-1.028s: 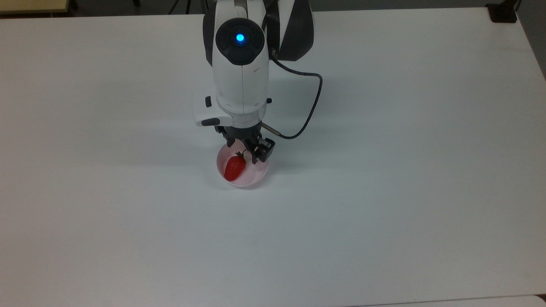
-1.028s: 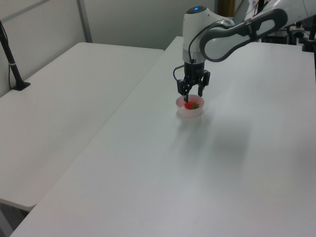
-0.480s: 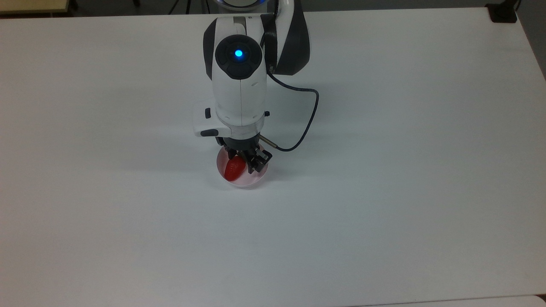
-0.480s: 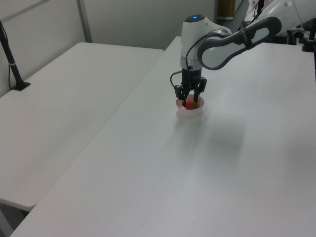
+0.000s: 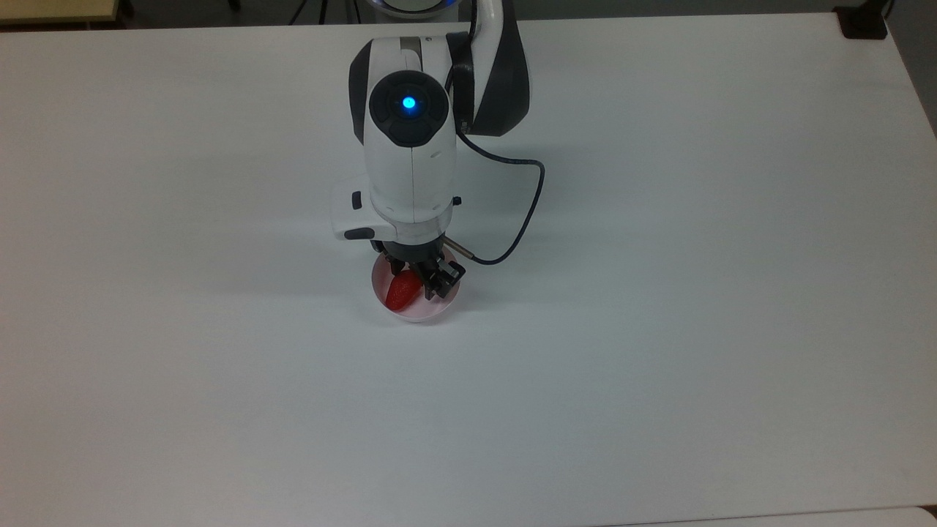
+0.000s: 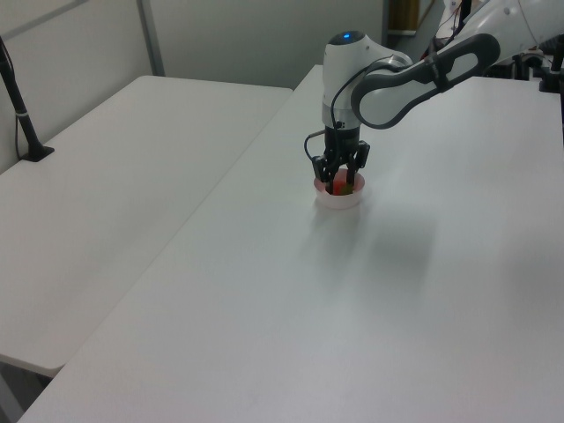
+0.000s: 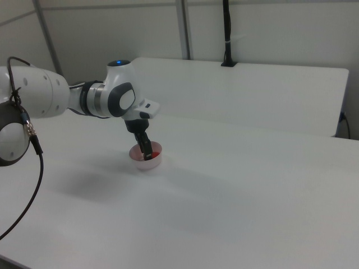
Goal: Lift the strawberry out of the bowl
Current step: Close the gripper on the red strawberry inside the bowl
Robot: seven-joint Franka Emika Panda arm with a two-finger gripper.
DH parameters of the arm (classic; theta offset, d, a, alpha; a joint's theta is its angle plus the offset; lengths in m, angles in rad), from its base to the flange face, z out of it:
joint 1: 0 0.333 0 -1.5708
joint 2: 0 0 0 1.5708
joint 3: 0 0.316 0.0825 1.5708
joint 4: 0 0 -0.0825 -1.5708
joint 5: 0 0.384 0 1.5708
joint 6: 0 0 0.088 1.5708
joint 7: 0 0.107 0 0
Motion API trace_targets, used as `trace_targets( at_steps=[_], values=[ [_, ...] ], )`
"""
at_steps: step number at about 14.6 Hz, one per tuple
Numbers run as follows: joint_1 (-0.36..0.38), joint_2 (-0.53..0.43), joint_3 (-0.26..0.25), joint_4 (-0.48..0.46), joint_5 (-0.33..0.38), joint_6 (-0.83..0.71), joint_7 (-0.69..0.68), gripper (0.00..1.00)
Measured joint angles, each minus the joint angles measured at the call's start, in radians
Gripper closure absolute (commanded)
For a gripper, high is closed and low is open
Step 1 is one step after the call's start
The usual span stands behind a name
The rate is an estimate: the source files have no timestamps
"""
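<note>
Strawberry [image 5: 401,292] and bowl [image 5: 432,311] are seen together near the middle of a wide white desk [image 5: 659,329], the red fruit lying inside the pale pink bowl toward the top view's left half of it. The hand [image 5: 414,279] of a white robot arm [image 5: 410,157] is lowered into the bowl from above, and its dark fingers [image 5: 433,282] are spread apart, one on each side of the strawberry's upper end. Whether the fingers touch the fruit cannot be told. In the top view the strawberry's tapered red tip is pointed toward the lower left, while its stem end is hidden under the hand. A blue light [image 5: 409,103] is lit on the round dark cap of the arm's wrist, and a thin black cable [image 5: 528,212] is looped from the arm down to a point just beside the hand. In the left view the hand [image 6: 340,179] is shown reaching straight down into the bowl [image 6: 338,199], with a patch of red [image 6: 338,187] visible between the fingers. In the right view the bowl [image 7: 147,162] is seen resting flat on the desk, with the hand [image 7: 147,152] angled into it. A second white desk [image 6: 106,203] is placed beside the first in the left view, with a black post [image 6: 21,115] standing on it.
</note>
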Motion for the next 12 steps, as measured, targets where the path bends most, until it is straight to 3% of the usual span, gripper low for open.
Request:
trace_targets(
  at_steps=[2, 3, 6, 12],
  values=[
    [0.0, 0.01, 0.0, 0.0, 0.0, 0.0, 0.0, 0.44],
    [0.0, 0.015, 0.0, 0.0, -0.001, 0.0, 0.0, 0.57],
    [0.0, 0.023, 0.0, 0.001, -0.003, 0.0, 0.0, 0.81],
    [0.0, 0.015, 0.0, 0.026, -0.004, 0.0, -0.013, 0.84]
  ],
)
